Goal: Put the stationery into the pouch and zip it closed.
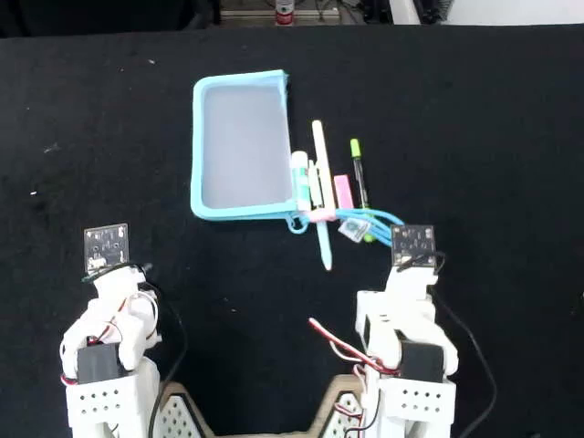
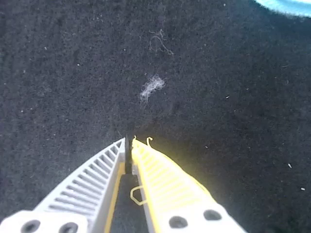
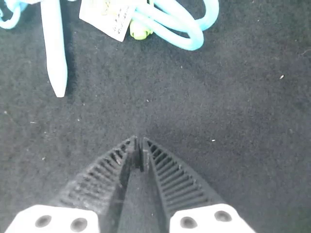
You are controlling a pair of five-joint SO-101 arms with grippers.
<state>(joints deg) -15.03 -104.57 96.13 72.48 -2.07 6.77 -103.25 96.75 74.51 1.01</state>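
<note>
left hand (image 2: 130, 143): jaws pressed together, nothing held, over bare black desk (image 2: 58, 73)
right hand (image 3: 140, 143): closed tight, nothing gripped, near the stationery (image 1: 316, 187) but apart from it
pouch (image 1: 242, 146): light blue, flat on the desk; whole outline in high view, a corner in left wrist view
stationery: in a row along the pouch's right edge, outside it
right wrist view: white pen (image 3: 53, 48) tip, blue loops (image 3: 187, 29), paper tag (image 3: 109, 17) up close
left wrist view: lint tuft (image 2: 152, 87) ahead of the hand
writing: tag print too small to read

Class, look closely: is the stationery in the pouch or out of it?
Out: the stationery lies beside the pouch.
</note>
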